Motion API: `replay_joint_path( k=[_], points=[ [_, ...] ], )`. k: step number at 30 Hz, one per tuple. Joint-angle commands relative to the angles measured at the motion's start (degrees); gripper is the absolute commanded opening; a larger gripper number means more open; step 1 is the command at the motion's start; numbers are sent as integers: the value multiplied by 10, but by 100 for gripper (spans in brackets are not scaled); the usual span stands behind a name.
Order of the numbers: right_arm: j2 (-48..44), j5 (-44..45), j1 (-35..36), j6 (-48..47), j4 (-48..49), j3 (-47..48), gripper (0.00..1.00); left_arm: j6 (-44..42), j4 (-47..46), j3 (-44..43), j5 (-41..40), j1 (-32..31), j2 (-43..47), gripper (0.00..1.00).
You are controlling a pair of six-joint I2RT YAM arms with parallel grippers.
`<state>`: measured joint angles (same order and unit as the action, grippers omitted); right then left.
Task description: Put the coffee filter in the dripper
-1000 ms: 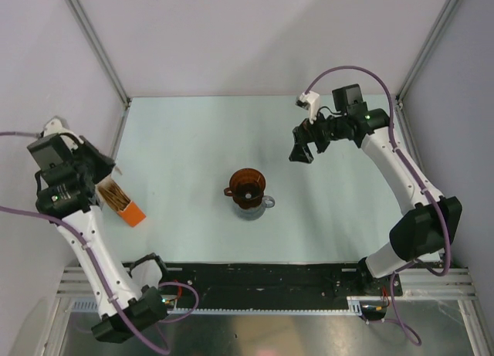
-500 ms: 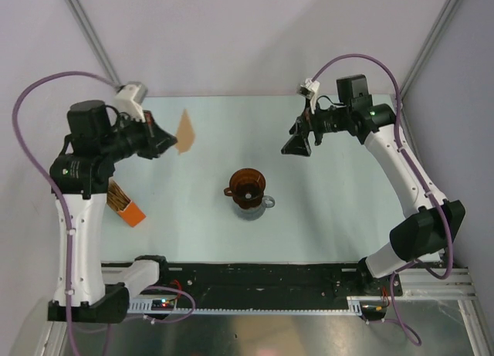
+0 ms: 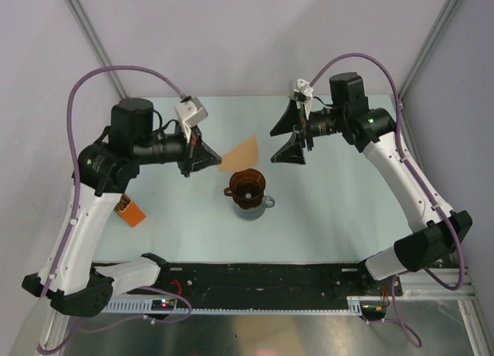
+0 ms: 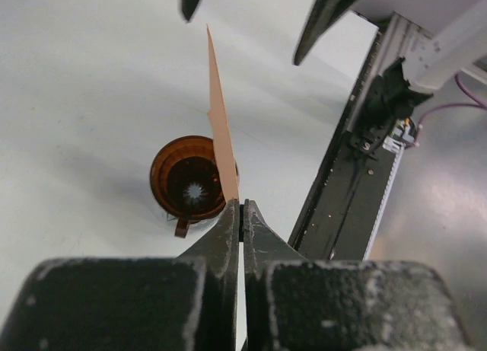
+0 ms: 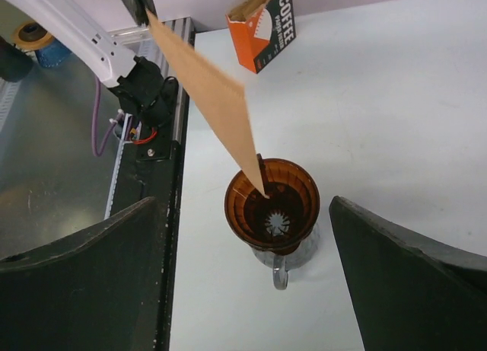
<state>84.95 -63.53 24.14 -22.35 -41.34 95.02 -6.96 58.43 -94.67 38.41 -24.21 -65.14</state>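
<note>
The coffee filter (image 3: 239, 154) is a flat light-tan paper fan, held by one edge in my left gripper (image 3: 212, 159), which is shut on it. It hangs in the air just above and to the back left of the dripper (image 3: 247, 188), a dark reddish-brown cone. In the left wrist view the filter (image 4: 219, 115) stands edge-on above the gripper (image 4: 241, 208), with the dripper (image 4: 190, 185) below. My right gripper (image 3: 287, 140) is open wide and empty, up and to the right of the dripper. In its view (image 5: 242, 206) the filter (image 5: 205, 92) points its tip over the dripper (image 5: 272, 202).
The dripper sits on a clear glass jug (image 5: 283, 266) with a handle toward the right. An orange coffee box (image 3: 131, 213) stands at the left, also in the right wrist view (image 5: 262, 27). A black rail (image 3: 262, 279) runs along the near edge.
My left arm has swung from the orange box at the left to the centre, carrying the filter. My right gripper has shifted slightly left and risen.
</note>
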Motion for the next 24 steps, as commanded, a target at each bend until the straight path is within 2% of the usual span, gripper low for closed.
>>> replay_joint_path(
  k=[1,7,9,11,14,16,17,18,20,22,23,24],
  points=[
    [-17,-39,16,-23,25,21,100,-56,4,-19,18,-43,-4,0],
    [-16,-67,64,-63,1,24,99,-97,7,-19,9,-76,-8,0],
    [-8,-63,80,-116,-35,32,98,-112,9,-20,1,-87,-10,0],
    [8,-62,93,-184,-96,58,90,-121,11,-21,-5,-96,-11,0],
    [38,-47,110,-284,-218,113,62,-130,11,-24,-19,-100,-15,0],
    [57,-40,115,-318,-267,137,36,-139,12,-29,-34,-101,-18,0],
    [63,-40,116,-315,-273,147,18,-142,11,-32,-42,-101,-20,0],
    [66,-41,115,-304,-271,152,9,-146,11,-36,-52,-101,-20,0],
    [65,-48,107,-231,-212,152,2,-146,9,-50,-75,-100,-20,18],
    [58,-60,87,-100,-93,139,1,-141,5,-64,-100,-93,-17,59],
    [55,-66,74,-15,-11,126,0,-136,-1,-68,-117,-84,-14,75],
    [49,-71,62,50,54,114,0,-126,-15,-69,-124,-74,-5,87]
  ],
)
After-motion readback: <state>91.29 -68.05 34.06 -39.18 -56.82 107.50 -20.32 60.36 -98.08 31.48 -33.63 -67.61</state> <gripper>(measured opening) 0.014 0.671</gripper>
